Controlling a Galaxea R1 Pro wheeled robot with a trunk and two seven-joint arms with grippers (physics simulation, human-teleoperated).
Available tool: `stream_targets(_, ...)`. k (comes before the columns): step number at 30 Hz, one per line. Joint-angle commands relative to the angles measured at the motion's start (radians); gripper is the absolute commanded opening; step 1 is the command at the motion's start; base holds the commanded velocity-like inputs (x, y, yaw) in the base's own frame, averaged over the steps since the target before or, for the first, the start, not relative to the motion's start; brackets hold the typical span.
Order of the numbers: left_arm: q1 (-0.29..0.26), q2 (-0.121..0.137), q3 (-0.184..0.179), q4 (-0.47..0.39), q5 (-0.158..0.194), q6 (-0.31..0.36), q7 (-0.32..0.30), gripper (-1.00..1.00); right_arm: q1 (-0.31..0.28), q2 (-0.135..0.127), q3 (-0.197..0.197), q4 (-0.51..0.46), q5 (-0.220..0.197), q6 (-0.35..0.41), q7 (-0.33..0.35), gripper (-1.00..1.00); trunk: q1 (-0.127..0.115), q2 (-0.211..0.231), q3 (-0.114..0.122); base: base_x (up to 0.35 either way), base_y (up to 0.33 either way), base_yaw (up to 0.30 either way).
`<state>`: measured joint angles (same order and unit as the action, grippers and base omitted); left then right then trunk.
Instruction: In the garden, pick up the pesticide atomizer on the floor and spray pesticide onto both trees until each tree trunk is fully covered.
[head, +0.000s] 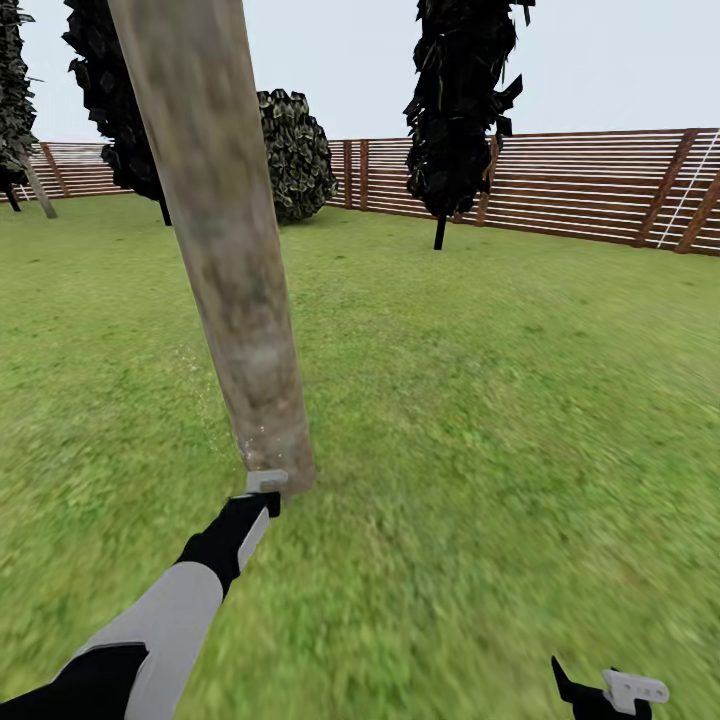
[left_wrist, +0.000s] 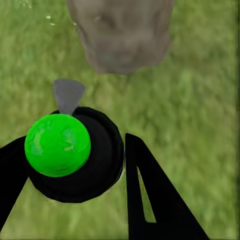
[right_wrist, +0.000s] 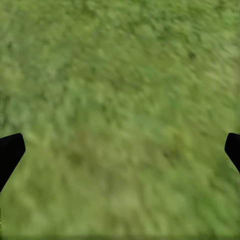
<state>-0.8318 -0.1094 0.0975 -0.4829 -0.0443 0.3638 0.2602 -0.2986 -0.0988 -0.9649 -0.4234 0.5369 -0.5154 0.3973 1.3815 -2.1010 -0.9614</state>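
Note:
My left gripper (left_wrist: 75, 145) is shut on the pesticide atomizer (left_wrist: 70, 155), a black round body with a bright green ball on top. Its grey nozzle (left_wrist: 68, 95) points at the foot of a thick grey-brown tree trunk (left_wrist: 122, 35). In the head view that trunk (head: 225, 240) rises at a slant, and my left gripper (head: 262, 492) sits right at its base. A few white pesticide specks (head: 200, 375) show beside the lower bark. A second pale-trunked tree (head: 38, 188) stands far off at the left. My right gripper (right_wrist: 120, 150) hangs open over bare grass, low at the right (head: 610, 692).
Grass lawn (head: 480, 400) spreads all around. A brown slat fence (head: 590, 185) closes the far side. Two all-black trees (head: 458, 110) (head: 112, 100) and a round leafy bush (head: 297, 155) stand near the fence.

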Motion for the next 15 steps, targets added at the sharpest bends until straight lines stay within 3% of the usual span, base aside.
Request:
stream_targets(1, 0.002, 0.002, -0.001, -0.025, -0.002, 0.002, 0.001, -1.0, 0.0, 0.0, 0.0, 0.0, 0.0, 0.0, 0.0, 1.0, 0.0, 0.0, 0.0, 0.0, 0.0, 0.0)
stream_targets(4, 0.01, 0.015, -0.001, -0.081, -0.005, 0.019, 0.001, -1.0, 0.0, 0.0, 0.0, 0.0, 0.0, 0.0, 0.0, 1.0, 0.0, 0.0, 0.0, 0.0, 0.0, 0.0)
stream_targets(5, 0.012, 0.03, 0.001, -0.103, -0.005, 0.044, 0.001, -1.0, 0.0, 0.0, 0.0, 0.0, 0.001, 0.0, 0.0, 1.0, 0.0, 0.0, 0.0, 0.0, 0.0, 0.0)
stream_targets(6, 0.013, 0.064, 0.004, -0.146, 0.001, 0.088, 0.001, -1.0, 0.0, 0.0, 0.0, 0.0, 0.001, 0.0, 0.0, 1.0, 0.0, 0.0, 0.0, 0.0, 0.0, 0.0)
stream_targets(9, 0.014, 0.082, -0.001, -0.197, 0.003, 0.115, 0.001, -1.0, 0.0, 0.0, 0.0, 0.0, 0.001, 0.0, 0.0, 1.0, 0.0, 0.0, 0.0, 0.0, 0.0, 0.0)
stream_targets(11, 0.015, 0.074, -0.008, -0.208, 0.0, 0.12, 0.001, -1.0, 0.0, -0.001, 0.0, 0.0, 0.001, 0.0, 0.0, 1.0, 0.0, 0.0, 0.0, 0.0, 0.0, 0.0)
stream_targets(15, 0.014, 0.013, -0.085, -0.212, 0.0, 0.151, 0.001, -1.0, 0.0, 0.0, 0.0, 0.0, 0.0, 0.0, 0.0, 1.0, 0.0, 0.0, 0.0, 0.0, 0.0, 0.0)
